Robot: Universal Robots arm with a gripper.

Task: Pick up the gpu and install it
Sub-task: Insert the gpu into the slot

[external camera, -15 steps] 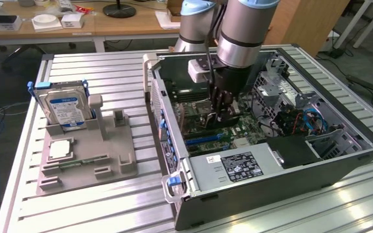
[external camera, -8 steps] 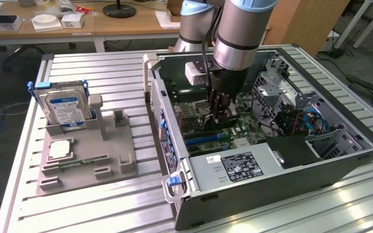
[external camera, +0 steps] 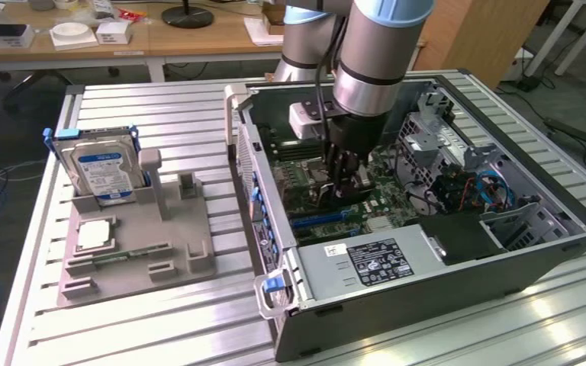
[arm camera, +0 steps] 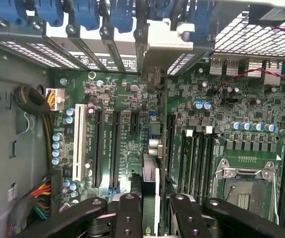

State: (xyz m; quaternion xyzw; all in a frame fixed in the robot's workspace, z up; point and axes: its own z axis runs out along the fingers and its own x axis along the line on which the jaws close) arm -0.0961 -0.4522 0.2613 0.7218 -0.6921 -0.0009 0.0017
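Thin flat dark gpu (arm camera: 151,171) edge-on above green mobo (arm camera: 127,94), long black slots (arm camera: 98,148), black jointed claw (arm camera: 154,201) part-closed, pinching gpu

There is one computer case (external camera: 517,259), with one motherboard (arm camera: 122,99), one power supply (external camera: 375,259), one processor socket (arm camera: 244,191) and one gpu (arm camera: 150,183) inside. The motherboard has one white expansion slot (arm camera: 78,144) and several long black slots (arm camera: 98,148). Outside are one grey holder (external camera: 171,244), one hard drive (external camera: 100,169), one processor (external camera: 94,235) and one RAM stick (external camera: 120,258).
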